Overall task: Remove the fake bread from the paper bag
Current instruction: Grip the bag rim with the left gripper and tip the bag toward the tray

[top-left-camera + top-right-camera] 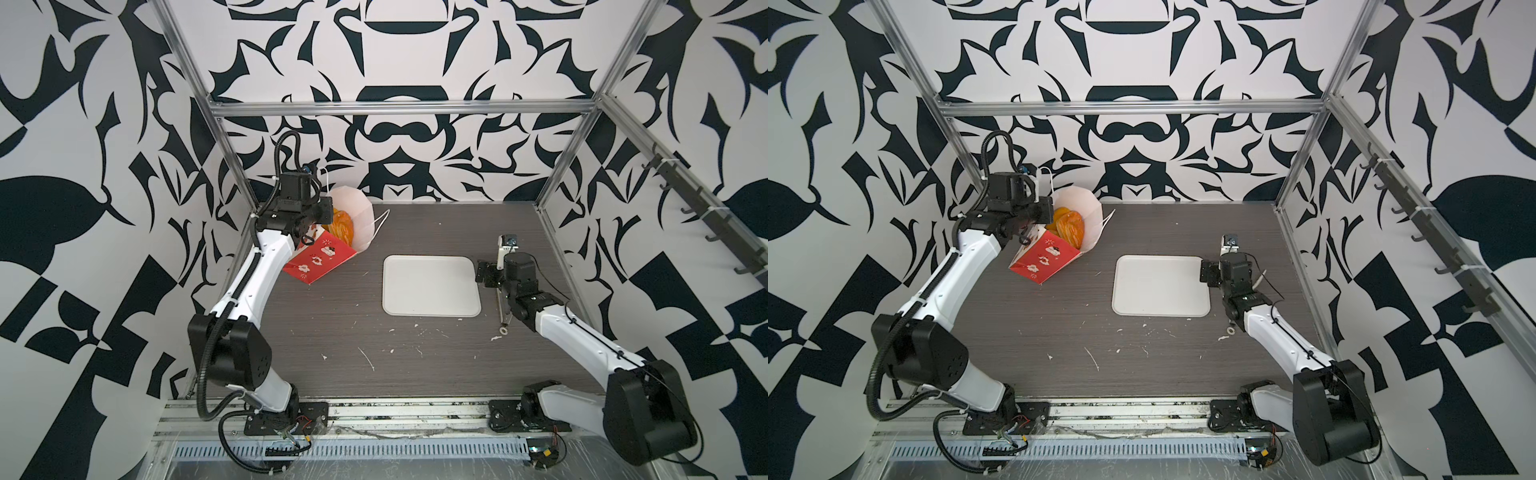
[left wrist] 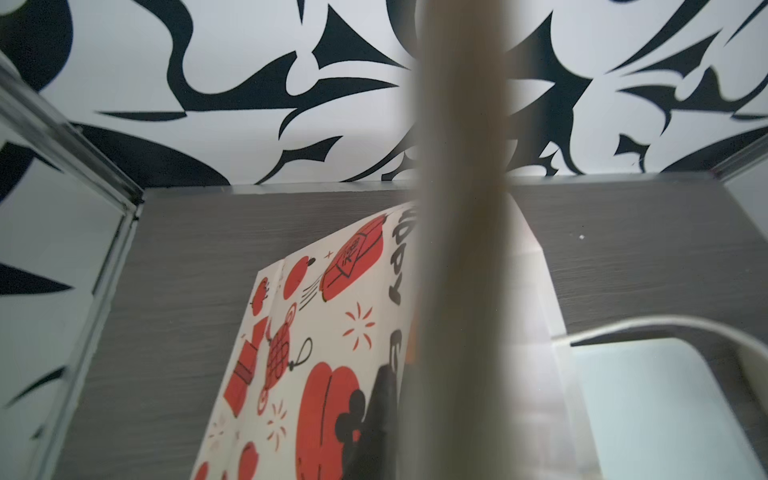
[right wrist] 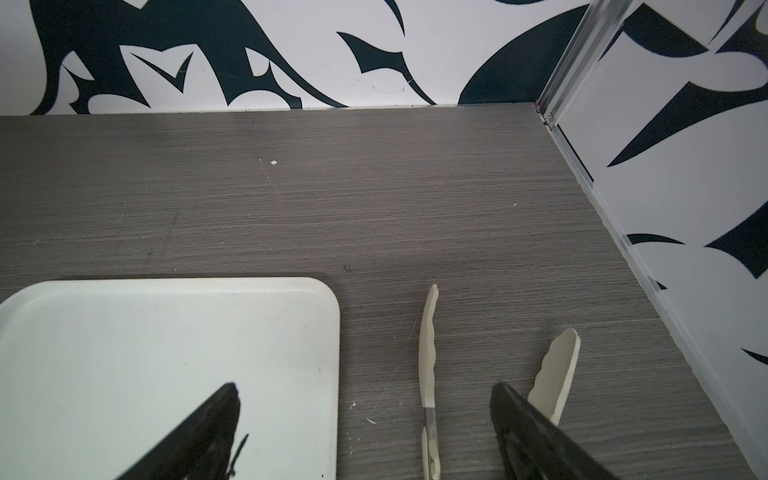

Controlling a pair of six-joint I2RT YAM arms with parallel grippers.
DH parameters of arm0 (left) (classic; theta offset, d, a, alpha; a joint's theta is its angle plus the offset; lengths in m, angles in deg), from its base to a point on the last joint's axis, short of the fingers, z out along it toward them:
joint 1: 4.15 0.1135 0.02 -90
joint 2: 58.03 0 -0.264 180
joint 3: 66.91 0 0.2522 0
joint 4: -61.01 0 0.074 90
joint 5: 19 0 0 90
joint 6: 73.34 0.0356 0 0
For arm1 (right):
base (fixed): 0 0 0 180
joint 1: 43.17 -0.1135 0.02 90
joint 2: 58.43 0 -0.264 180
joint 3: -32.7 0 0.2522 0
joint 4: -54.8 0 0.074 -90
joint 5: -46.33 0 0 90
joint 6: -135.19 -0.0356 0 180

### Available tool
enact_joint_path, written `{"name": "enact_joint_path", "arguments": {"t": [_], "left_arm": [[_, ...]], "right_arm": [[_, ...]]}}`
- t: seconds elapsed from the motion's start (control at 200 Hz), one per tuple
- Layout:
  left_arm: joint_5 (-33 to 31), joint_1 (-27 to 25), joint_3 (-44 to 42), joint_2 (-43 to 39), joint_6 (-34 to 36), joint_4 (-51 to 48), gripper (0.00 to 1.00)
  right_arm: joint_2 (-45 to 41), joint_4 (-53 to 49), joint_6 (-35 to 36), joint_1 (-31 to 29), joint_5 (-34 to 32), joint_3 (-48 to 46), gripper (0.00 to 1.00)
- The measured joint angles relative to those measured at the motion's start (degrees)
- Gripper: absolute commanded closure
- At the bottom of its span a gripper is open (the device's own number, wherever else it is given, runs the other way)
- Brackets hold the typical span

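Grey table [image 1: 332, 353], one paper bag [image 1: 320, 259], two fake bread [image 1: 1070, 230] inside, left pincer [image 1: 307, 232] clamping bag, right pincer [image 3: 365, 392] apart

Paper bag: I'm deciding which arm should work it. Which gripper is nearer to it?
Left. The left gripper is shut on the paper bag at its rim; the right gripper hangs open by the white tray, well apart from the bag.

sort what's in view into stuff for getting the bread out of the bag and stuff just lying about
For the job:
- paper bag, tilted, rim pinched by the left gripper
- fake bread inside it

Lying about:
- white tray
- cream tongs beside it
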Motion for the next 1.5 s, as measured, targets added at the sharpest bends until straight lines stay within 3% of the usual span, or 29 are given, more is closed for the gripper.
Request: {"name": "enact_joint_path", "arguments": {"t": [0.215,0.375,0.575,0.715,0.81,1.08,1.29,1.5], "left_arm": [[10.3,5.6,8.4,8.7,6.1,0.6,1.0],[14.5,9.7,18.5,15.2,10.0,-2.3,1.0],[18.4,9.7,38.7,26.8,16.5,-10.1,1.0],[20.5,9.4,44.3,30.6,20.1,-12.3,1.0],[21.4,8.8,42.5,30.7,21.5,-12.1,1.0],[23.1,4.8,23.7,23.1,23.7,-3.1,1.0],[22.0,0.5,14.7,20.9,24.6,-0.5,1.0],[19.4,-2.2,0.1,14.7,23.9,4.5,1.0]], "right_arm": [[0.2,-0.1,0.0,0.0,0.4,0.0,0.04],[0.2,-0.3,0.0,0.0,0.6,0.0,0.04],[0.2,-0.7,0.0,0.0,1.0,0.0,0.05],[0.2,-1.0,0.0,0.0,2.2,0.0,0.05],[0.1,-1.3,0.0,0.0,2.7,-0.2,0.05],[0.2,-1.6,-0.2,0.0,4.1,-0.3,0.05],[1.5,-1.5,-1.3,0.0,5.2,-0.3,0.05],[3.9,-1.6,-2.6,0.0,5.2,-0.5,0.05]]}}
